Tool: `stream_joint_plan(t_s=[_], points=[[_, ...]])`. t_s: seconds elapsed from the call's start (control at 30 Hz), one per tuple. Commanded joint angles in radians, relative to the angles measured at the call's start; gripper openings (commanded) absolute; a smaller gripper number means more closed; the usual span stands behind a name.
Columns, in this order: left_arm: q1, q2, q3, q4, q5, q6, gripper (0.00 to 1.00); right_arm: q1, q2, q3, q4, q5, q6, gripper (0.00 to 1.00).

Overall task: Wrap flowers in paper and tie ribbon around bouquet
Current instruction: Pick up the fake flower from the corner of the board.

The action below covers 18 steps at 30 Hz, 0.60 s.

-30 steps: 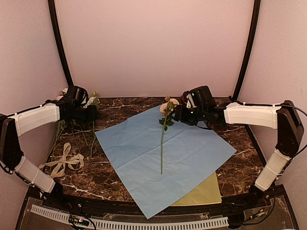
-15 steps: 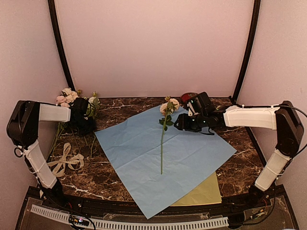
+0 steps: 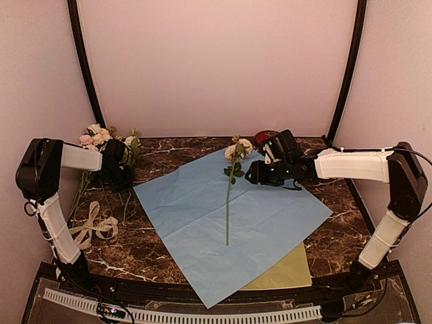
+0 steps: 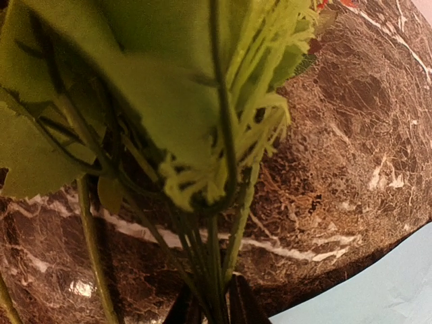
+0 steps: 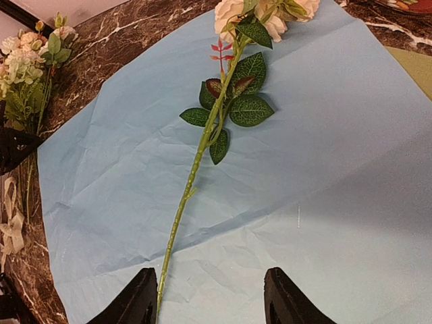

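The light blue face of the paper (image 3: pixel 270 209) lies up on the marble table, with one cream rose stem (image 3: pixel 229 202) along its middle. The other flowers (image 3: pixel 101 138) lie at the far left. My left gripper (image 3: pixel 120 174) sits on their stems, and in the left wrist view its gripper (image 4: pixel 212 304) is shut on a bunch of thin green stems (image 4: pixel 216 270) under leaves (image 4: pixel 169 121). My right gripper (image 3: pixel 251 172) hovers over the paper beside the rose head, open (image 5: pixel 210 287), the rose stem (image 5: pixel 192 175) just by its left finger. The cream ribbon (image 3: pixel 88 229) lies loose at the near left.
A yellow-green sheet (image 3: pixel 287 270) sticks out from under the paper's near right corner. A red object (image 3: pixel 265 137) sits at the back behind the right gripper. Curved black frame poles (image 3: pixel 84 61) rise at both back corners.
The left arm folded up at the elbow, its gripper came down on the flower stems and closed on them. The right gripper drew back a little to the right of the rose head.
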Motion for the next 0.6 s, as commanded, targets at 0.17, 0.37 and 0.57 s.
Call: stream_joint_plan(t_s=[0.17, 0.37, 0.57], points=[[0.011, -0.075, -0.026, -0.004, 0.001, 0.014, 0.16, 0.005, 0.018, 0.011, 0.000, 0.000, -0.014, 0.54], [0.065, -0.063, -0.017, 0.021, 0.034, 0.042, 0.24, 0.005, 0.026, 0.024, -0.012, -0.008, -0.021, 0.54], [0.094, -0.041, 0.004, 0.053, 0.058, 0.078, 0.24, 0.005, 0.027, 0.023, -0.022, -0.011, -0.023, 0.54]])
